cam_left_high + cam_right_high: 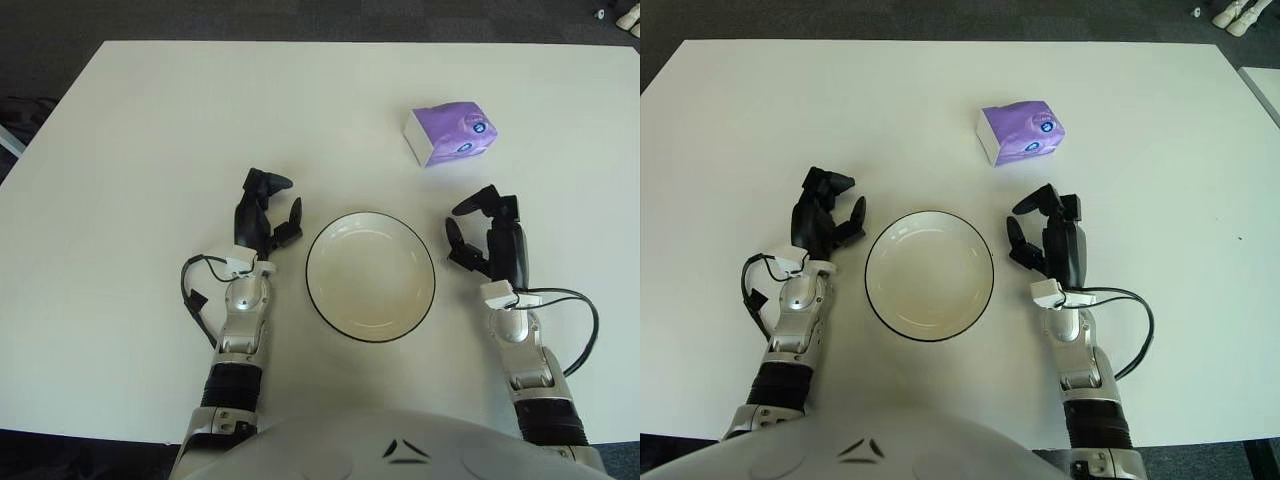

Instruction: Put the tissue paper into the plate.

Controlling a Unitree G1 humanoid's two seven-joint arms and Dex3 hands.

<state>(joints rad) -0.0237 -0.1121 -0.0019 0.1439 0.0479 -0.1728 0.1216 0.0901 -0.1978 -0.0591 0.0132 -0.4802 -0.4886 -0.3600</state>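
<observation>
Left eye view: tissue pack (449, 135) beyond plate (371, 276).

Both hands are black: the left hand (264, 212) and right hand (490, 237) each have three chunky, segmented fingers. Behind each sits a small white tag-like block at the wrist, and a thin black cable (196, 296) loops out from it. The forearms (243, 318) are silver-grey with round joint covers, then ribbed black bands nearer the pale grey torso (395, 447), which bears a small dark chevron mark.
</observation>
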